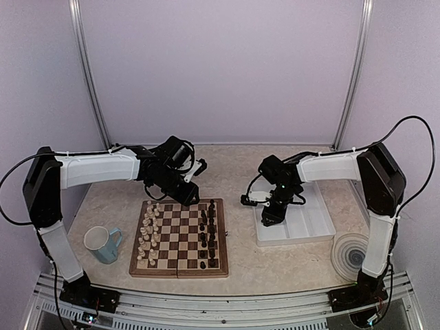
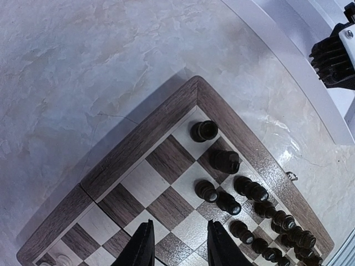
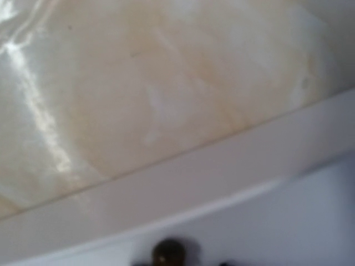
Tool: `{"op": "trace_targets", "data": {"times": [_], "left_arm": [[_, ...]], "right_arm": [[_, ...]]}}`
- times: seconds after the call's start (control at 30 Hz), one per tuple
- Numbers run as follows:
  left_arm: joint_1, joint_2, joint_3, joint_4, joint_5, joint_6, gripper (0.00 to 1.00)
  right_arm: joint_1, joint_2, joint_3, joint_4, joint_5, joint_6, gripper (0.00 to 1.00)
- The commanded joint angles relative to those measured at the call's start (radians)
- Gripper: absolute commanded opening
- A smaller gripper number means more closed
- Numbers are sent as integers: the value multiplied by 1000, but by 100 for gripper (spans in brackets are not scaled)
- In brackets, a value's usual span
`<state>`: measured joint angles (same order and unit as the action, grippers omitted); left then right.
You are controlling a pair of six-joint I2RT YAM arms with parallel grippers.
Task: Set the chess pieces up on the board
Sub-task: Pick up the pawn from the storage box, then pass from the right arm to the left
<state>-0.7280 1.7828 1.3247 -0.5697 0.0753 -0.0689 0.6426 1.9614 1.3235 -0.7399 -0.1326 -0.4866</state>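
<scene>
Two arms reach in over the table [image 1: 240, 172], one from each side. There is one board [image 1: 180, 270], one white tray [image 1: 311, 221], one blue mug [image 1: 103, 245] and one round ridged disc [image 1: 349, 256].

The dark chess pieces [image 1: 208, 234] stand in two files along the board's right side, and the cream pieces [image 1: 149, 234] in two files along its left. Both sets are too small and bunched for a sure count from above. From the left wrist about a dozen dark ones show, thinning toward the far right corner, where one stands alone on the corner square. The files of squares between the two sets lie bare.

The left gripper [image 1: 189, 195] hangs over the board's far edge. Its two fingers [image 2: 143, 246] stand partly apart with nothing between them, only bare squares under the gap.

The right gripper [image 1: 270, 217] is low over the tray's left end. Its own camera is blurred and shows mostly the table top, with the tray's rim and one dark round top [image 3: 169, 252] just inside it. Its jaws stand partly open, but I cannot tell whether they hold anything.

The board and the tray sit apart with a strip of table between them. The mug is just beside the board's left edge, not touching. The disc lies near the tray's near right corner.
</scene>
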Motion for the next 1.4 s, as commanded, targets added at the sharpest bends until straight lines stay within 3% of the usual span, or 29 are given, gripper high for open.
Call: {"op": "trace_targets", "data": {"times": [0.0, 0.43, 0.6, 0.9, 1.1, 1.37], "left_arm": [[-2, 15, 19, -12, 14, 8, 34], [-2, 14, 19, -11, 8, 9, 34], [3, -6, 11, 31, 25, 2, 34], [-11, -101, -13, 282, 140, -81, 35], [-88, -128, -8, 482, 151, -151, 38], [-143, -10, 56, 669, 256, -319, 41]], "right_arm": [[-18, 17, -56, -24, 74, -6, 30], [-19, -10, -69, -14, 65, -23, 17], [-45, -86, -65, 5, -24, -33, 12], [-122, -286, -62, 93, -347, -72, 12], [-123, -377, -43, 163, -566, -70, 12], [-123, -383, -29, 183, -630, -72, 12]]}}
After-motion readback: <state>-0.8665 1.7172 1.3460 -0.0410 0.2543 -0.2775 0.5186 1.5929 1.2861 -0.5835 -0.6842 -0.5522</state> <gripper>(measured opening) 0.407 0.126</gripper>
